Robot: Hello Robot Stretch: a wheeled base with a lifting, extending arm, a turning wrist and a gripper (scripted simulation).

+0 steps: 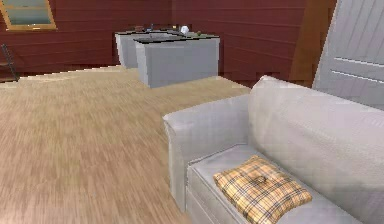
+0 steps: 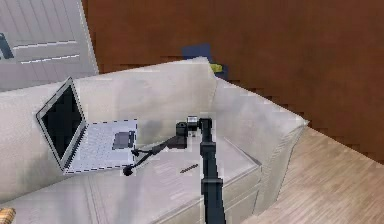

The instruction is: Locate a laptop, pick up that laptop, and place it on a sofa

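One checked cushion [image 1: 260,188] lies lower right on the grey sofa [image 1: 300,120]; the claw [image 2: 138,158], its hold impossible to tell, sits near the open laptop [image 2: 103,145], screen facing right, hinge running up-frame.

Bright, even light; soft shadows

Matt cloth sofa [image 2: 255,125]; wood-grain floor [image 1: 80,140]; wood-panelled wall [image 1: 245,30].

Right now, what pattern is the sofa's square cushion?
Yellow and brown plaid square cushion, clearest in forward view.
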